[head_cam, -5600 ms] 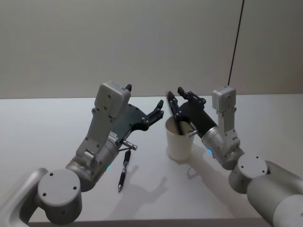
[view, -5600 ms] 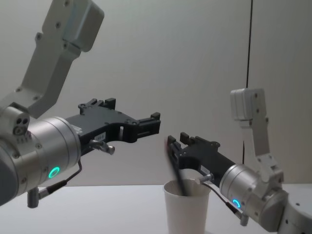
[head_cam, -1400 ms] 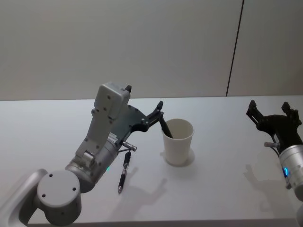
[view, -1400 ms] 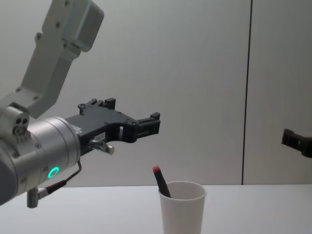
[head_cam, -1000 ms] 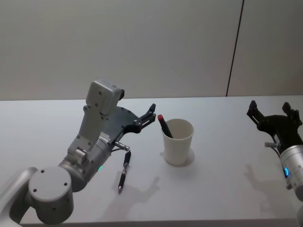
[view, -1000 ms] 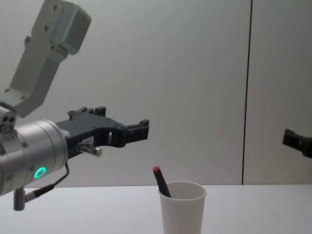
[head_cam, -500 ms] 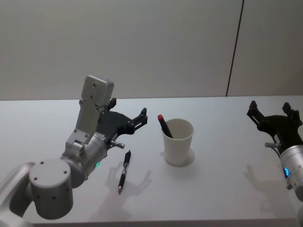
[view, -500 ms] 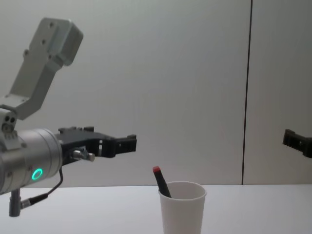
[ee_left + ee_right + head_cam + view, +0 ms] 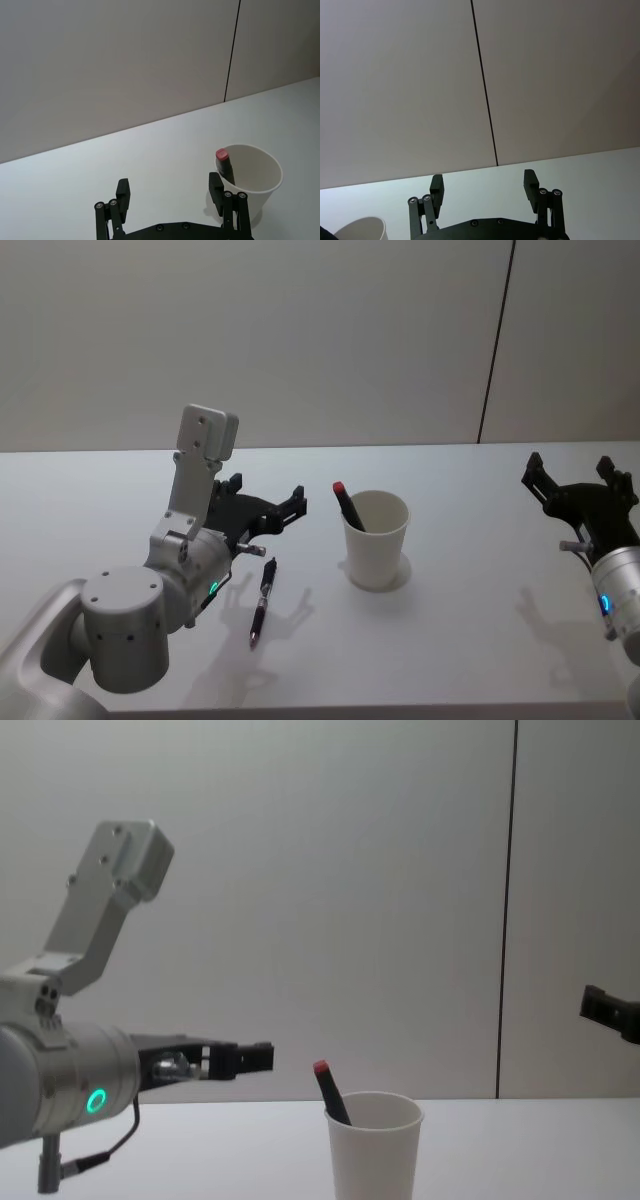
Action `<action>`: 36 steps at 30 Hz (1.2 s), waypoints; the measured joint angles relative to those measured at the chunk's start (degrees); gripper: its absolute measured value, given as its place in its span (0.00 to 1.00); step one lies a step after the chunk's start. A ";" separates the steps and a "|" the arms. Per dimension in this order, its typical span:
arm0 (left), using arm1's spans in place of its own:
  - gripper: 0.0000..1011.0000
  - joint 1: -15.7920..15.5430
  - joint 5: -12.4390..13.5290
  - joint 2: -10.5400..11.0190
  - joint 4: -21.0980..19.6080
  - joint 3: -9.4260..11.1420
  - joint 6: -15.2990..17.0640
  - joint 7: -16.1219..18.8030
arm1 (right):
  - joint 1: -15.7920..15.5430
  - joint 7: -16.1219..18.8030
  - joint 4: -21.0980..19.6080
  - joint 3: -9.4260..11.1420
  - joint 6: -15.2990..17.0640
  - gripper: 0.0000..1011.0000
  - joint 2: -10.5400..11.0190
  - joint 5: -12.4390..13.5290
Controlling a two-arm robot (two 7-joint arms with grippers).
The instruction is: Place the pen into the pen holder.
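The pen holder [image 9: 377,542], a white paper cup, stands upright mid-table. A dark pen with a red cap [image 9: 347,508] leans inside it, cap up. In the chest view the cup [image 9: 375,1160] holds the same pen [image 9: 328,1092]. Another dark pen [image 9: 262,602] lies flat on the table, left of the cup. My left gripper [image 9: 268,490] hovers open and empty above that lying pen's far end. Its wrist view shows the gripper [image 9: 169,189], the cup [image 9: 265,195] and the red cap [image 9: 222,156]. Far to the right, my right gripper [image 9: 570,465] is open and empty.
The white table [image 9: 450,640] runs wide around the cup, with a plain grey wall behind. A dark vertical seam [image 9: 497,340] splits the wall at the right. The right wrist view catches the open gripper [image 9: 483,180] and the cup's rim [image 9: 360,227].
The right gripper left the red-capped pen in the cup and withdrew far right. Over the last second my left arm dropped lower and drew back left, away from the cup.
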 joint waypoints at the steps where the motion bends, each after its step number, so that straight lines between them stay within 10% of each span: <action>1: 0.99 -0.16 -0.20 -0.19 0.46 -0.01 0.50 0.15 | 0.00 0.00 0.00 0.00 0.00 0.99 0.00 0.00; 36: 0.99 0.88 -1.86 -1.56 5.25 0.31 8.36 1.76 | 0.00 0.00 0.00 0.00 0.00 0.99 0.00 0.00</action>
